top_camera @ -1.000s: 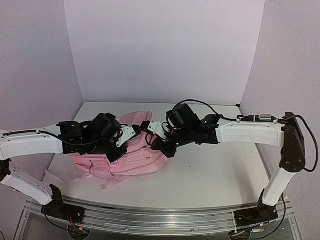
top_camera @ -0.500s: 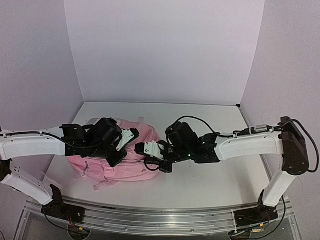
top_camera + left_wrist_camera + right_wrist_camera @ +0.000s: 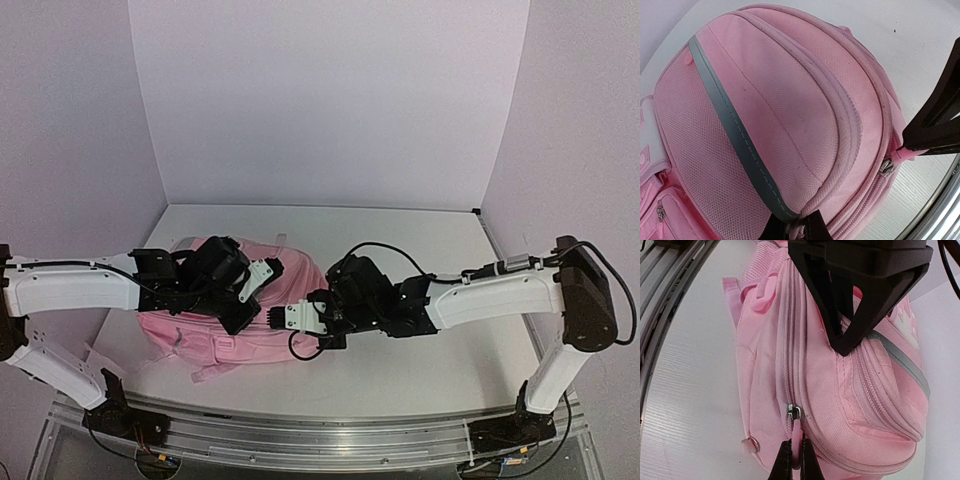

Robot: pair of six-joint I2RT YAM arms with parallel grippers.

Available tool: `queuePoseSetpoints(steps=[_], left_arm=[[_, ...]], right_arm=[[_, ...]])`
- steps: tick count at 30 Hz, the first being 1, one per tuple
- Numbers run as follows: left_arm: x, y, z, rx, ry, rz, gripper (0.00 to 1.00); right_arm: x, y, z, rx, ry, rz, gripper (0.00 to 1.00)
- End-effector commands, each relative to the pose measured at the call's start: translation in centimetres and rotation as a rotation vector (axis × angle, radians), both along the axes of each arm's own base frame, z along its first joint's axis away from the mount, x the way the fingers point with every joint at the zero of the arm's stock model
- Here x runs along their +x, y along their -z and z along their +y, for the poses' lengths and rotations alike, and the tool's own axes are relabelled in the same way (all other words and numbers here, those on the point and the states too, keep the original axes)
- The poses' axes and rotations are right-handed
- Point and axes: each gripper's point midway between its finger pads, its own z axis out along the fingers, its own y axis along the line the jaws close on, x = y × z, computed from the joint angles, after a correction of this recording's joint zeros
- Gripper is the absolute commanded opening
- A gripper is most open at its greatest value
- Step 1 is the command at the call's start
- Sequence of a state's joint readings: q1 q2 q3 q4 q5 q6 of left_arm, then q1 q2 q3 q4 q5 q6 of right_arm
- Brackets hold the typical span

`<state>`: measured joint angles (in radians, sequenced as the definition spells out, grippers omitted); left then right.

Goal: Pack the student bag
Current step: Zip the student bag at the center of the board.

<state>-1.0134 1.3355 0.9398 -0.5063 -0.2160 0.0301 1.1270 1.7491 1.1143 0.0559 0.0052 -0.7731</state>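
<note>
Right wrist view: the right claw [image 3: 797, 452] is pinched narrowly on a pink zip pull [image 3: 796, 432] at the bag's [image 3: 840, 405] side. The left claw [image 3: 795, 227] is closed on a fold of bag fabric at the end of the grey stripe [image 3: 742, 150]. The bag lies on the white surface [image 3: 420, 365], left of centre, between both arms.

Lab robot cell: white table [image 3: 430, 350] w/ plain backdrop walls [image 3: 330, 100], alu rail [image 3: 320, 437].
</note>
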Motion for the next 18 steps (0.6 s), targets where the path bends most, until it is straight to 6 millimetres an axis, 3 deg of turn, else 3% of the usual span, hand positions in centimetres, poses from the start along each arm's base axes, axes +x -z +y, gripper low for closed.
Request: queuePoseSetpoints(steps=[1, 7, 13, 18], left_arm=[[1.5, -6.5, -2.3, -0.279, -0.067, -0.101, 0.00], [1.4, -6.0, -1.3, -0.253, -0.078, -0.117, 0.00], [1.3, -4.6, -1.5, -0.202, -0.056, -0.095, 0.00], [1.0, -1.8, -2.7, -0.152, -0.020, -0.018, 0.00]], right_arm=[[0.6, 1.6, -1.3, -0.069, 0.063, -0.052, 0.00], [3.9, 1.0, -4.9, -0.064, 0.219, -0.066, 0.00], [6.6, 1.7, -7.8, -0.091, 0.298, -0.109, 0.00], [7.9, 0.7, -8.0, -0.054, 0.313, -0.141, 0.00]])
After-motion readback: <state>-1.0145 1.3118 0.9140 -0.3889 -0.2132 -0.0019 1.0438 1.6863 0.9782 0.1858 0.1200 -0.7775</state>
